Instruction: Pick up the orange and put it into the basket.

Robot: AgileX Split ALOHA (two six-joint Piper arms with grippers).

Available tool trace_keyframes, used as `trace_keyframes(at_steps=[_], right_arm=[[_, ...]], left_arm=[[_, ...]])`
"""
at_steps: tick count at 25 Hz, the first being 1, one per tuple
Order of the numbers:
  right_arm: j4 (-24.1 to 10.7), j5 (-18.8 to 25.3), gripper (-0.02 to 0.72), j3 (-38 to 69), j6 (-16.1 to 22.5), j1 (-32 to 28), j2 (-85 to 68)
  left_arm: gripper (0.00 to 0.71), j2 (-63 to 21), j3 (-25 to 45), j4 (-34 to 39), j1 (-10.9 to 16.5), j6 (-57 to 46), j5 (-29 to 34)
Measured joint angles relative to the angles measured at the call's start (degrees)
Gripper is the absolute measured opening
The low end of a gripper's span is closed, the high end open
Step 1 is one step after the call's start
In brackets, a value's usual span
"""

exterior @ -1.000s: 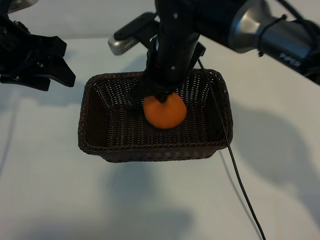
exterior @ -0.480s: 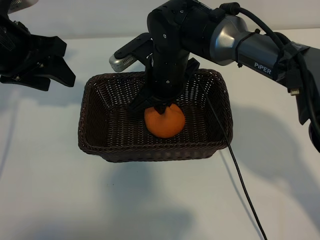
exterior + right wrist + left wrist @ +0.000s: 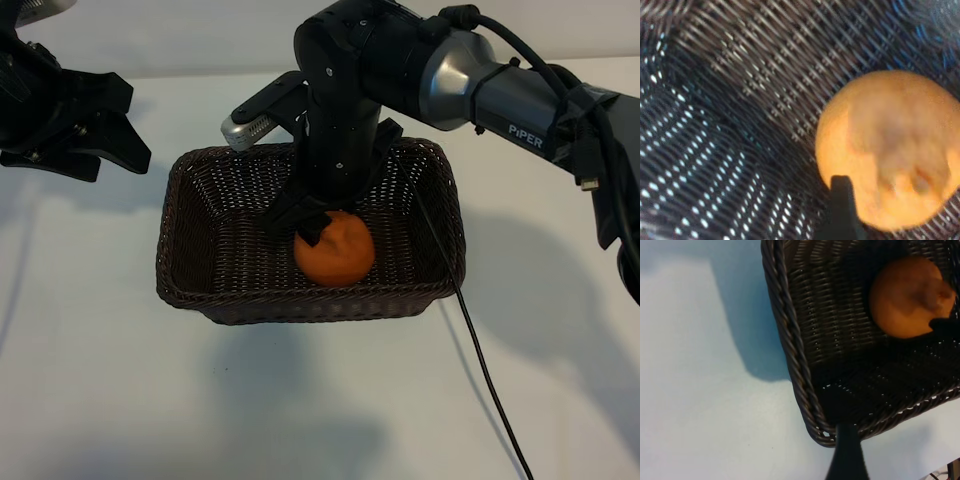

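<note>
The right gripper point(image 3: 318, 222) reaches down into the basket point(image 3: 190, 270), and its own wrist hides most of both fingers — only one dark fingertip point(image 3: 841, 200) shows against the orange point(image 3: 335, 250), but the jaws stand apart. The orange sits on the basket floor, toward the near wall. The left gripper point(image 3: 110, 135) hangs spread wide and empty, beside the basket's left rim. "PiPER" reads on the right arm point(image 3: 525, 135).
</note>
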Motion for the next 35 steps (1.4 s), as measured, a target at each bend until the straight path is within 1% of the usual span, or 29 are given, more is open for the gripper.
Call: trace_keyframes(at_steps=[3,9,10,14,17,19,23,27,32,35], right_arm=[[-0.1,2.4,0.563,-2.4,0.0,0.0,-0.8],[0.0,2.8,0.526,-4.9,1.6,0.0,-6.6],[0.4,2.9,0.518,-4.9,2.2,0.0,-7.4],[2.5,3.0,0.480,-4.6,2.4,0.0,-10.3],[3.8,2.9,0.457,-2.1,2.2,0.0,-13.0],[3.9,2.9,0.442,0.5,2.2,0.0,-14.5],[3.9,3.0,0.423,5.0,2.2,0.0,-17.4],[3.8,3.0,0.419,5.9,2.2,0.0,-19.5],[2.8,3.0,0.419,5.9,2.1,0.0,-19.8],[0.9,3.0,0.419,5.9,2.2,0.0,-19.8]], left_arm=[[0.566,0.0,0.0,0.0,0.0,0.0,0.0],[0.566,0.0,0.0,0.0,0.0,0.0,0.0],[0.566,0.0,0.0,0.0,0.0,0.0,0.0],[0.566,0.0,0.0,0.0,0.0,0.0,0.0],[0.566,0.0,0.0,0.0,0.0,-0.1,0.0],[0.565,0.0,0.0,0.0,0.0,-0.1,0.0],[0.565,0.0,0.0,0.0,0.0,-0.1,0.0],[0.566,0.0,0.0,0.0,0.0,-0.1,0.0],[0.566,0.0,0.0,0.0,0.0,-0.1,0.0],[0.566,0.0,0.0,0.0,0.0,-0.1,0.0]])
